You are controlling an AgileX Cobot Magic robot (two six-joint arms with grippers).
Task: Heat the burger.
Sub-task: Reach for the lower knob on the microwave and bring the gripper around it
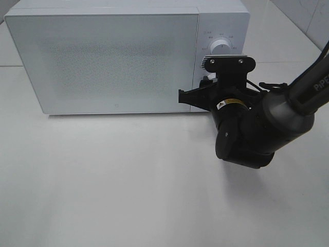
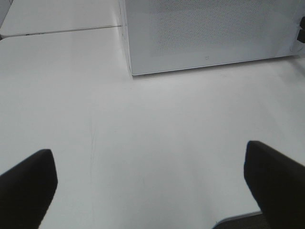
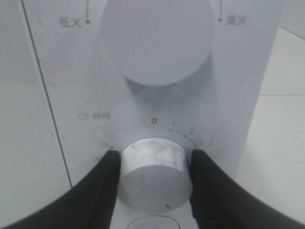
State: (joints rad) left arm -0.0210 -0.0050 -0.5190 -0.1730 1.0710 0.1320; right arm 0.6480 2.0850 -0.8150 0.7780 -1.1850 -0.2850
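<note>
The right hand [image 3: 153, 160] grips the microwave's [image 1: 103, 62] lower knob [image 3: 151, 180], one finger pressed on each side of it. The left hand [image 2: 150, 180] hangs wide open over the tabletop [image 2: 143, 119], with the microwave ahead of it. The microwave door is shut, and the burger shows in no view.

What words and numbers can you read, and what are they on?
"低火": microwave panel, beside the upper knob.
"高火": the knob's other side.
"时间": by a clock sign, above the lower knob.
"0" (red), "1", "2", "3": around the lower knob.
"PiPE": right arm, cut off by the edge.
Yellow sticker, door mark, remaining dial numbers: too small or hidden to read.
</note>
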